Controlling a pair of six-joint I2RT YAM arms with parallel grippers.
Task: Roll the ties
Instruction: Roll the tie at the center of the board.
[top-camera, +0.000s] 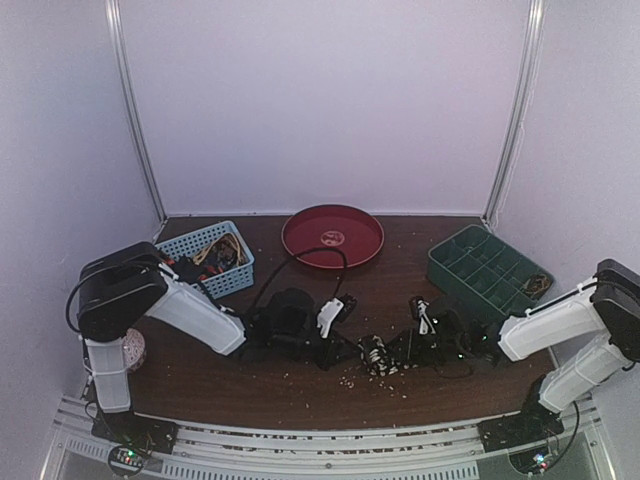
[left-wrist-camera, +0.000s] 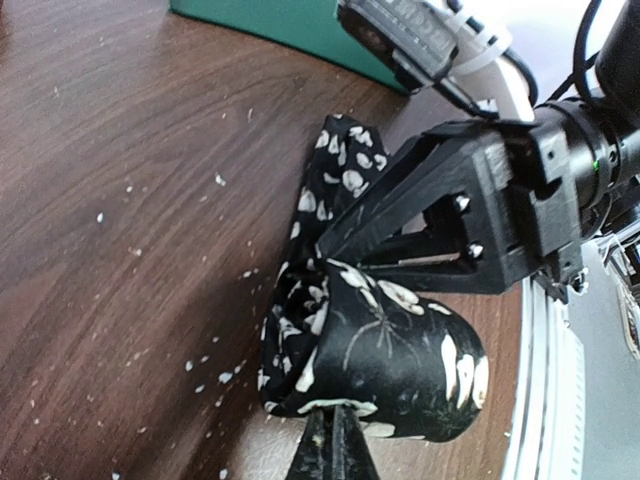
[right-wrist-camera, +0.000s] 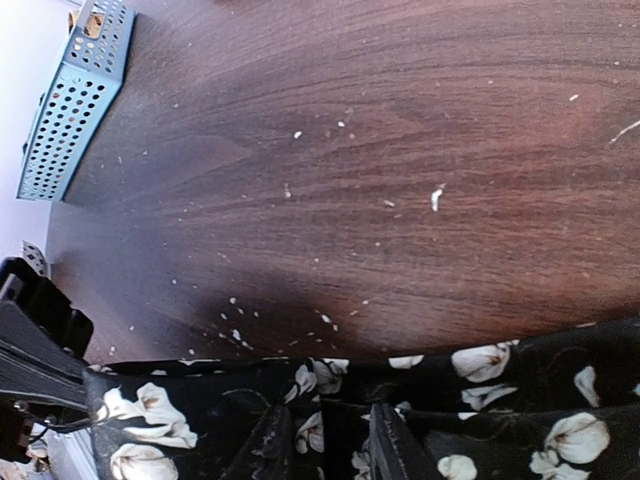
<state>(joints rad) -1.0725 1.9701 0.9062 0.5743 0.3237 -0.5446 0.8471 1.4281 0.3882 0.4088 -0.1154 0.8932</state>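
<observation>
A black tie with a white flower print (top-camera: 378, 355) lies at the table's front middle, between my two grippers. In the left wrist view its end is curled into a loose roll (left-wrist-camera: 390, 350). My left gripper (left-wrist-camera: 335, 435) is shut on the lower edge of that roll; in the top view it (top-camera: 360, 348) sits just left of the tie. My right gripper (right-wrist-camera: 330, 445) has a fold of the flat tie (right-wrist-camera: 520, 400) between its fingers. It also shows in the left wrist view (left-wrist-camera: 325, 252), its tips pinched on the fabric at the roll's far side. More ties lie in the blue basket (top-camera: 205, 258).
A red round plate (top-camera: 333, 236) stands at the back middle. A green compartment tray (top-camera: 490, 270) is at the right. A pinkish speckled ball (top-camera: 132, 350) sits by the left arm's base. Pale crumbs (top-camera: 350, 380) are scattered near the tie.
</observation>
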